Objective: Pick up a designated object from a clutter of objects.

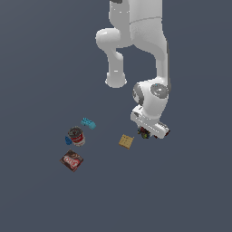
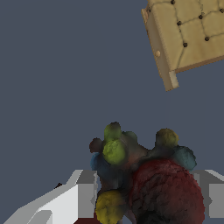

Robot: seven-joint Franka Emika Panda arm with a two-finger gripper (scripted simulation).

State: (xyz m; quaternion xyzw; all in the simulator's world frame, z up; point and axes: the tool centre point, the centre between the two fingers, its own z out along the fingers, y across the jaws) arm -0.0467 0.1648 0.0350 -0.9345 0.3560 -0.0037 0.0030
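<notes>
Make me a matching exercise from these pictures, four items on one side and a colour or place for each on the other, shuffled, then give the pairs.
Things:
1. footstool
2. can
3. flat box
4. knobbly lump

Descriptions:
A. dark red, nearest the exterior view's bottom edge
B. between the gripper fingers
C. tan square, just to the exterior view's left of the gripper
D. red-labelled, beside the cyan piece

Pairs: 1-C, 2-D, 3-A, 4-B
</notes>
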